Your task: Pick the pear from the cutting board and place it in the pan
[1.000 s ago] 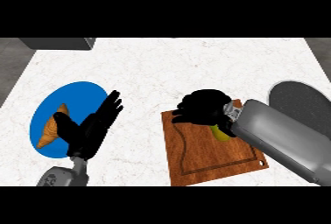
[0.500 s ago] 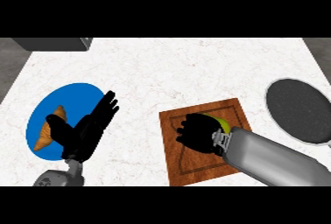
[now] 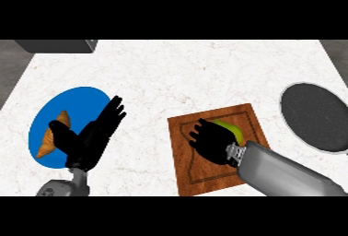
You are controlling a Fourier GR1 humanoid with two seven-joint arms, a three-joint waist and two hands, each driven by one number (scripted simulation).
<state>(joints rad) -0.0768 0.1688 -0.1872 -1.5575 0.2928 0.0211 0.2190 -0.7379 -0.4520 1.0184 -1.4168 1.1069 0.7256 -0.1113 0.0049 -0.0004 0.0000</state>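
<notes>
A yellow-green pear (image 3: pixel 231 129) lies on the wooden cutting board (image 3: pixel 212 177) at centre right. My right hand (image 3: pixel 212 140) sits low over the board, right against the pear's left side and hiding part of it. Its fingers are spread and point to the upper left, not wrapped round the fruit. The dark round pan (image 3: pixel 315 115) with a pale rim stands at the counter's right edge, apart from the board. My left hand (image 3: pixel 94 136) rests open, fingers up, at the left.
A blue plate (image 3: pixel 75 99) at the left holds a brown piece of bread (image 3: pixel 51 138), partly behind the left hand. A grey block (image 3: pixel 58 45) sits at the far left corner. White marbled counter stretches between the board and the far edge.
My right hand has drawn back from the board's far edge toward me and now lies beside the pear, uncovering the pan. The pear and the left hand have stayed put.
</notes>
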